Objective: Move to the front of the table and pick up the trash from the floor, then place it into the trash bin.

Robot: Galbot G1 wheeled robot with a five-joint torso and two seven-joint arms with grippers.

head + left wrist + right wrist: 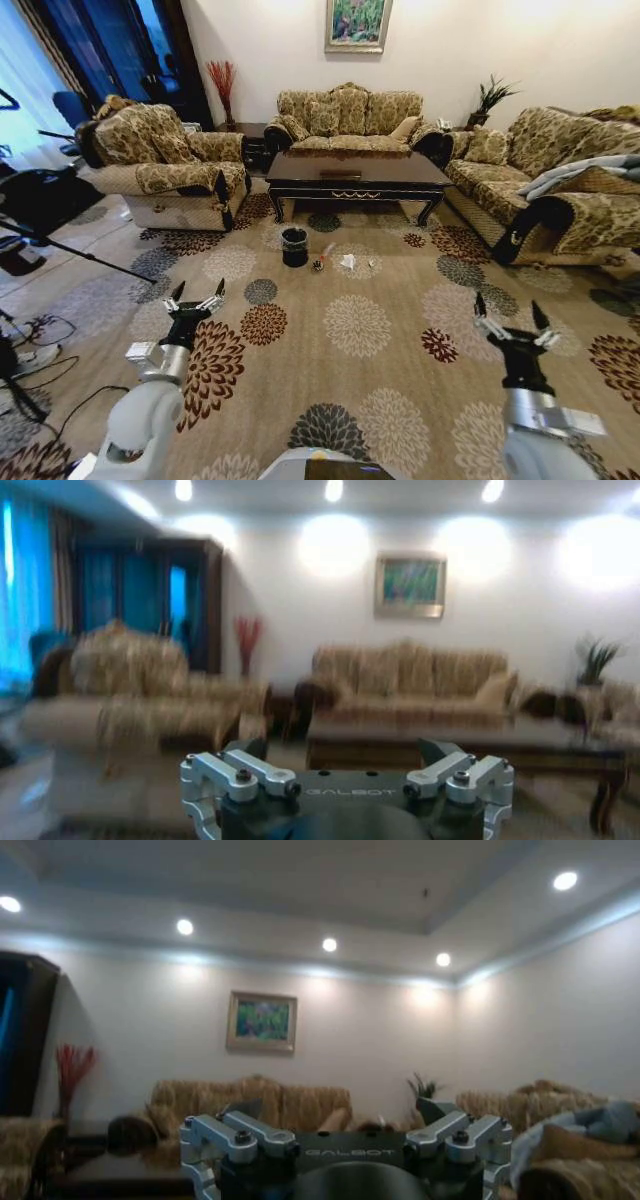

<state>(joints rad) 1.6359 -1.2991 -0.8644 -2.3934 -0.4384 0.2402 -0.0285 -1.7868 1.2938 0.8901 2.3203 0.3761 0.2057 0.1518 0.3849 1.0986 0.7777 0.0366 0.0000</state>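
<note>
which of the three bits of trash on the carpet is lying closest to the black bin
The tiny dark ball. It lies just beside the trash bin, while the small clear bottle with the red cap sits slightly farther from the robot and the white paper wad lies farther out.

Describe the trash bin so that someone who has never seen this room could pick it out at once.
Find the long dark-wood coffee table in the middle of the sofas. On the floral carpet just in front of its left end stands the trash bin, a small round black container. The scraps of trash beside it are far smaller and lie flat, while the bin stands upright and open-topped.
</note>
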